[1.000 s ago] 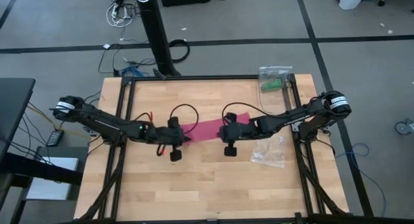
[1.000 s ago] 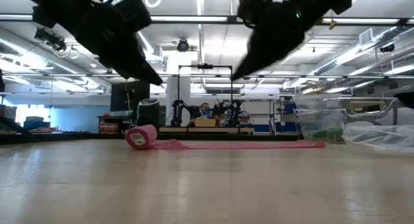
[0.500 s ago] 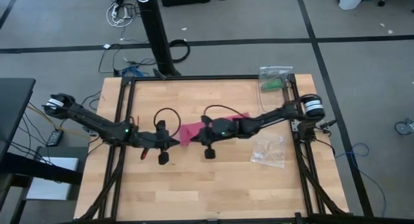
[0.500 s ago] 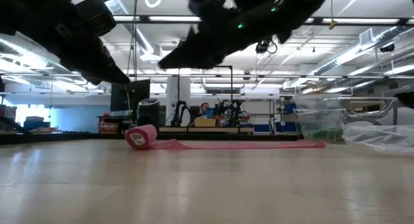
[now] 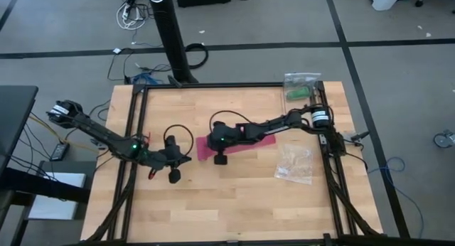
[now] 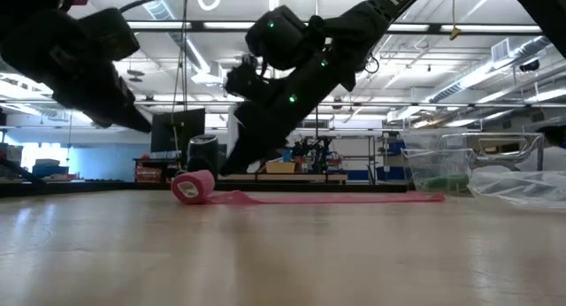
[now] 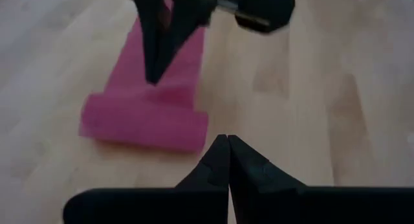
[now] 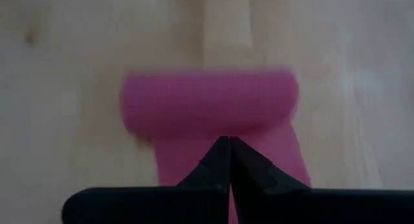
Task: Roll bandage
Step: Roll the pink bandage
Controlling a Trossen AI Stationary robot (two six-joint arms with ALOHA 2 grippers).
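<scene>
Rolling looks partly done: the bandage point(image 5: 238, 144) lies at the middle of the table point(image 5: 234, 196), its rolled end at the left of the strip and a flat tail running right. Nearest the lower left, the left hand point(image 5: 186, 159) waits with fingers pinched together, empty, just left of the roll. The right hand point(image 5: 207, 148), also pinched together and empty, hovers over the tail right behind the roll. Pushing off-centre could skew the roll or let the stretchy layers spring loose. Whether the right fingertips touch fabric is unclear; farther right, a plastic bag point(image 5: 295, 163) and something green point(image 5: 298, 93) are hard to make out.
</scene>
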